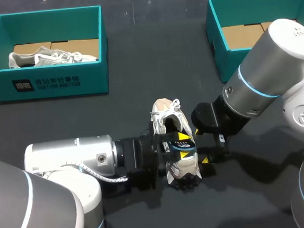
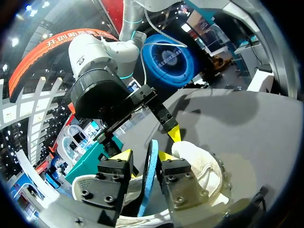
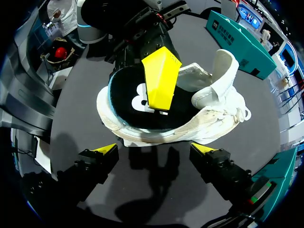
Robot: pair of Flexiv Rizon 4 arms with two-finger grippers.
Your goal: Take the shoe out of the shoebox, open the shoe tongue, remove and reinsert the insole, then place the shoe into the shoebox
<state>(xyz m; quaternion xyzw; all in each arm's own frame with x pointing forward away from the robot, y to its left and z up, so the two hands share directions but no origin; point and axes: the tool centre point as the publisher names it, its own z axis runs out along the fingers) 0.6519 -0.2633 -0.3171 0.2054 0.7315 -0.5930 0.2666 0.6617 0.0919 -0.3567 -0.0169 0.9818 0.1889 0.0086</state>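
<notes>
The left end effector (image 2: pixel 145 156) is part open around the insole (image 2: pixel 151 175), one finger on each side, its blue edge standing upright between them. The insole sits half in the shoe (image 1: pixel 167 118), which lies on the bench (image 1: pixel 89 118) at mid-table, long axis running away from the robot, toe at the far end. The right end effector (image 3: pixel 155 151) waits just beside the shoe's right flank, fingers apart, holding nothing. The left arm is plainly nearer, so I judge the insole must slide along that axis. Beyond stand two shoeboxes (image 1: pixel 218 47), well apart.
</notes>
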